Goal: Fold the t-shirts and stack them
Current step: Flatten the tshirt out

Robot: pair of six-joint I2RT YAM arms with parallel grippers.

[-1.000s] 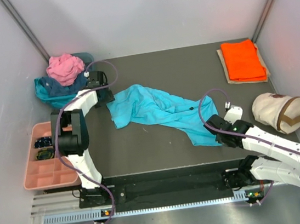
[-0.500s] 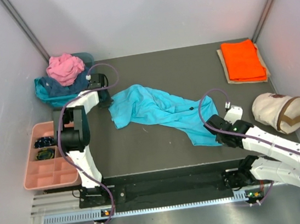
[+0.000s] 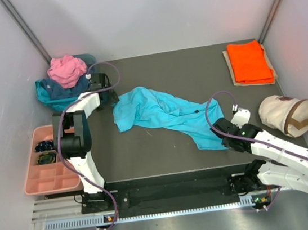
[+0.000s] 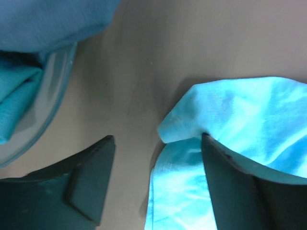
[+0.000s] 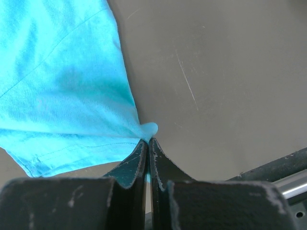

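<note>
Turquoise t-shirt lay crumpled on the desk, drawn out in a slanting band across the middle. One end pointed far left, the other near right.

Left tool stood low over the shirt's far-left end with its jaws wide apart. A folded corner of the cloth sat between the fingers and touched the right-hand one (nothing pinched, bare desk showing across the rest of the gap).

Right tool was at the shirt's near-right end. Its jaws were pressed together on a small nub of turquoise hem, and the rest of the cloth spread away to the left in the wrist view.

Orange t-shirt lay folded flat in the far-right corner, on a tan sheet.

Pink t-shirt was bunched on top of a heap at the far-left corner, with a navy t-shirt and a teal t-shirt beneath it. The pale rim of a basin showed under the heap in the left wrist view.

Cream bag with a brown strap lay by the right edge, apart from the turquoise cloth.

Pink tray, divided into compartments, sat beside the desk's left edge. Small dark items were in its far compartments, too small to identify.
</note>
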